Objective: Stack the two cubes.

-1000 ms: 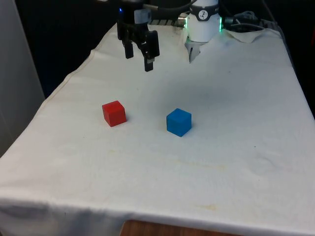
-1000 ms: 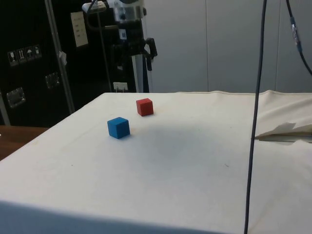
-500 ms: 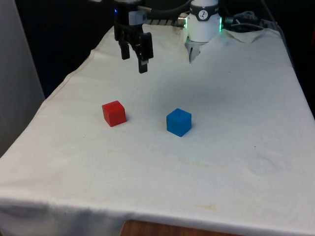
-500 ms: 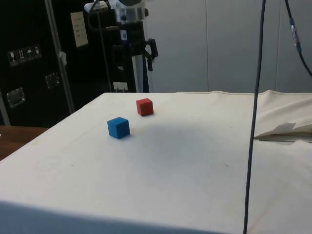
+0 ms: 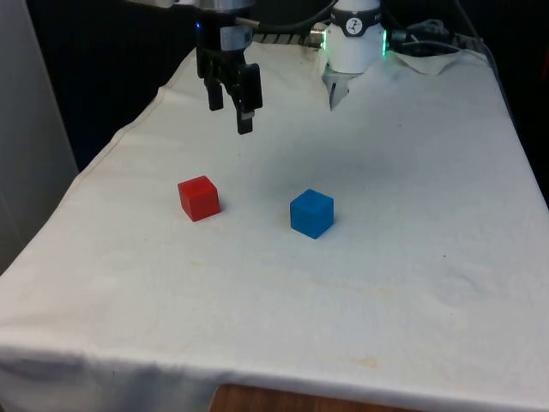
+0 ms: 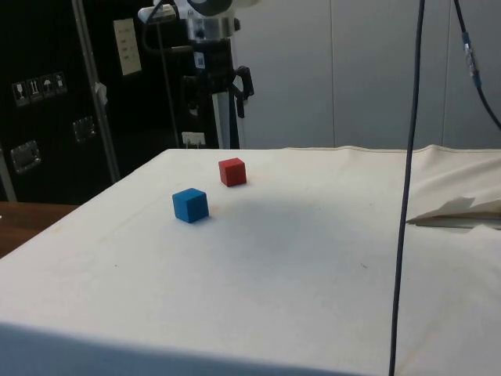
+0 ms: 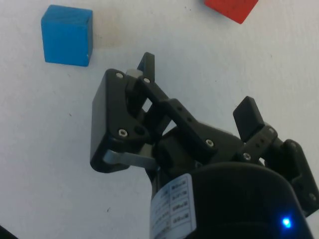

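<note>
So the black two-finger end effector (image 5: 229, 120) is hanging up in the air with its fingers spread apart and nothing between them. Over the last second it's drifted toward the front view's left and dipped a bit, staying roughly between the two cubes, on the far side of them, above the cloth. In the side view the end effector (image 6: 217, 94) sits well above the red cube (image 6: 232, 171), a bit off to one side of it.

Neither cube has budged. The red one sits on the white-clothed tabletop (image 5: 386, 283) toward the front view's left, and the small blue cube (image 5: 311, 213) is near it, toward the front view's right, a clear gap between them. Both are flat on the cloth, nothing stacked. From the wrist view you can see the blue cube (image 7: 67, 34) and a corner of the red cube (image 7: 231, 9) on the cloth past the open fingers.

My read: it's lining up on the red cube as the first pick, so we're right at the start. It'd need to come over the cube, drop down and close.
</note>
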{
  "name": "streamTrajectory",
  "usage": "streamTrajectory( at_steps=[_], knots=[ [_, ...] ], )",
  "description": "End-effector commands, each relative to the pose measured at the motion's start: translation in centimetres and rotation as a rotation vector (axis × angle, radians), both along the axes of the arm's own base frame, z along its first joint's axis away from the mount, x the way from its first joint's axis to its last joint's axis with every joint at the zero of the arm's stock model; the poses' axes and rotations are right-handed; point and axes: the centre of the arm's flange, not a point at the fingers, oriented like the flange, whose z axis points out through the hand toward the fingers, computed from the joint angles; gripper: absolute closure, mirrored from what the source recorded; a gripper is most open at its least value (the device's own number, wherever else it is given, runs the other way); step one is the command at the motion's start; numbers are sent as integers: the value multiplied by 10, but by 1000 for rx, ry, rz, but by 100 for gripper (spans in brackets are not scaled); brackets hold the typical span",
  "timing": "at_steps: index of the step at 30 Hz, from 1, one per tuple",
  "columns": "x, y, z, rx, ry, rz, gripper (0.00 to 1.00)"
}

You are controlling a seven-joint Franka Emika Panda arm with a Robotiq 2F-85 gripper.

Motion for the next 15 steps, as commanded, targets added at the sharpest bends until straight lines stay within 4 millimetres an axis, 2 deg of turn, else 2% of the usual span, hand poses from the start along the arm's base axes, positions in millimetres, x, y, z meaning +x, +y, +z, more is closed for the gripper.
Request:
streamTrajectory(
  at_steps=[1,15],
  knots=[
    [0,0,1,2,-3,-1,0],
    [2,-7,-9,-12,-21,-3,0]
  ],
)
